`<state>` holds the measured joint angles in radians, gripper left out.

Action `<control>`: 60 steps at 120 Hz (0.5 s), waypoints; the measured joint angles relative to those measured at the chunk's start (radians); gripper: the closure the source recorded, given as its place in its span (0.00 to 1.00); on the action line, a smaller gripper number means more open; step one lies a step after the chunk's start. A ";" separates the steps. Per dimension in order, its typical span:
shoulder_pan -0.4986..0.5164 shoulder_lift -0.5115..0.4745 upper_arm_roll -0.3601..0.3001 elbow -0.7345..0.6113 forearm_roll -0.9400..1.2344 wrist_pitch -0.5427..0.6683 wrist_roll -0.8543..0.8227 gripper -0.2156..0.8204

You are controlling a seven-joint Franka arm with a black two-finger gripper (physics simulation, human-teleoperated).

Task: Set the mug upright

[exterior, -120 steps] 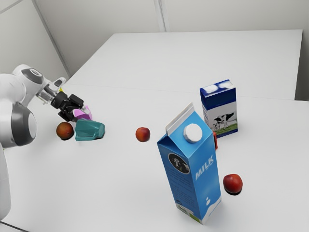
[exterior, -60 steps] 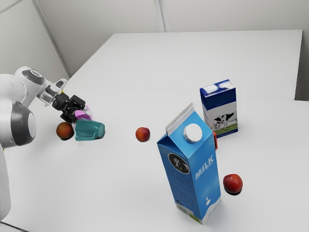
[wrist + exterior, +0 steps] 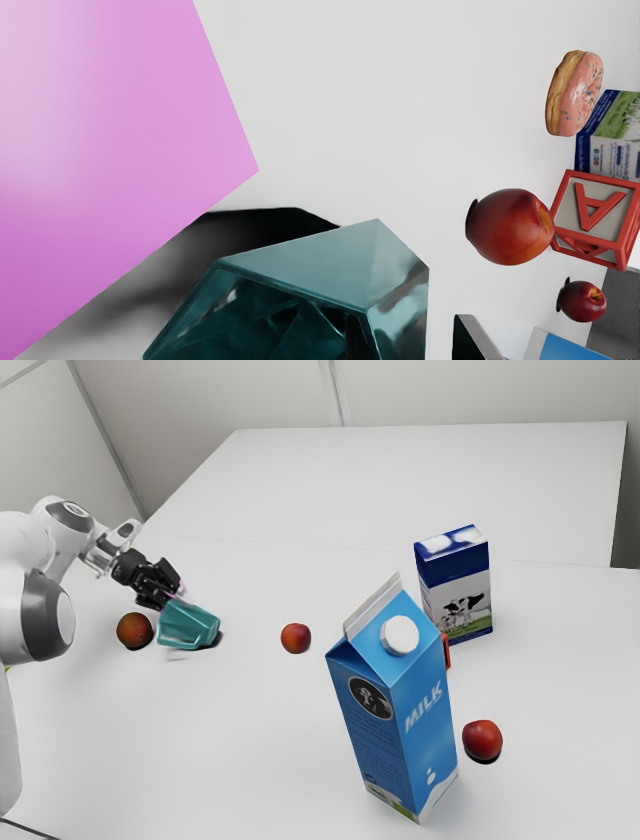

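From where I stand, the teal, faceted, glossy mug (image 3: 189, 625) is not upright: it leans well over, low by the counter (image 3: 262, 745), right under the black two-finger gripper (image 3: 172, 594). The job, as I judge it, is partway at best. The mug sits at a slant rather than flat on its side, with its wide end looking somewhat raised, but whether its lower end touches the counter I can't tell. What's left is bringing it up onto its base, mouth to the ceiling, and leaving it to stand there alone.

Its open mouth faces back toward the arm, and the wrist view looks partly into it. The narrower base points toward the exterior view's right. The long axis slopes down that way from the gripper, far nearer to lying than to standing. The handle seems to be along the lower side.

How wide the jaws stand, and whether they have hold of the mug, I can't make out. A smooth pink, flat-sided object (image 3: 110, 125) sits close by the mug, and a round orange-brown fruit (image 3: 134, 630) is just beside it; either could get bumped as the mug turns.
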<state>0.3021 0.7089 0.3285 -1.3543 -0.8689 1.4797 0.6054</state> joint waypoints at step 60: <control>-0.026 -0.034 -0.005 -0.022 -0.007 0.000 -0.037 0.93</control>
<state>0.2760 0.6748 0.3238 -1.3760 -0.8758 1.4798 0.5687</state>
